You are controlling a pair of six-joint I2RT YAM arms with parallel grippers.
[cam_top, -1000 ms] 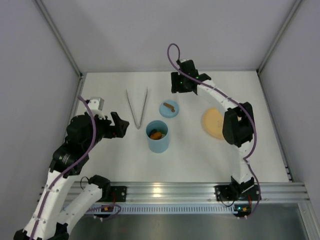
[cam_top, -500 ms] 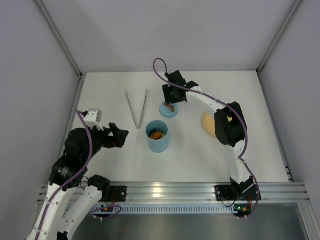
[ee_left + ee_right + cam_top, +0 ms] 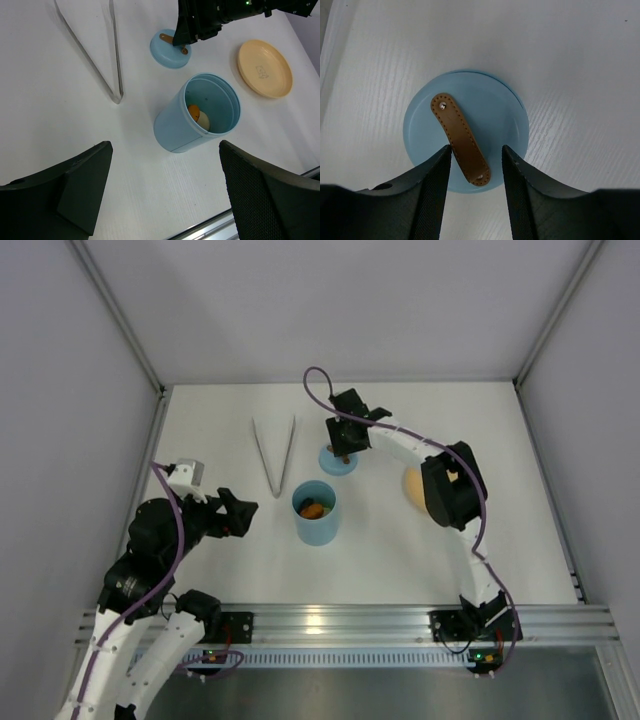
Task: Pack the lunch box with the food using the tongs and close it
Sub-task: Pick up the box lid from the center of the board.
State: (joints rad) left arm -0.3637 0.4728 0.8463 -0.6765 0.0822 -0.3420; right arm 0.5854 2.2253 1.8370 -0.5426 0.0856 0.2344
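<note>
The light blue lunch box [image 3: 316, 514] [image 3: 186, 131] stands upright and uncovered mid-table, with orange and pale food [image 3: 196, 114] inside. Its round blue lid [image 3: 336, 467] [image 3: 492, 107] lies flat behind it. My right gripper [image 3: 344, 448] [image 3: 476, 150] is down over the lid, open, its fingers either side of the brown handle [image 3: 462, 137]. The left finger touches the strap; a gap shows on the right. The silvery tongs [image 3: 274, 455] [image 3: 95, 65] lie on the table to the left of the lid. My left gripper [image 3: 240, 512] [image 3: 165, 146] is wide open and empty, left of the tub.
The shallow orange-yellow plate [image 3: 411, 485] [image 3: 264, 67] lies right of the tub, partly hidden by the right arm's elbow in the top view. Grey walls enclose the table on three sides; an aluminium rail [image 3: 330, 622] runs along the near edge.
The right gripper swung left and came down over the lid, and its jaws have narrowed around the handle. The left arm pulled back slightly toward its base, then held still.
</note>
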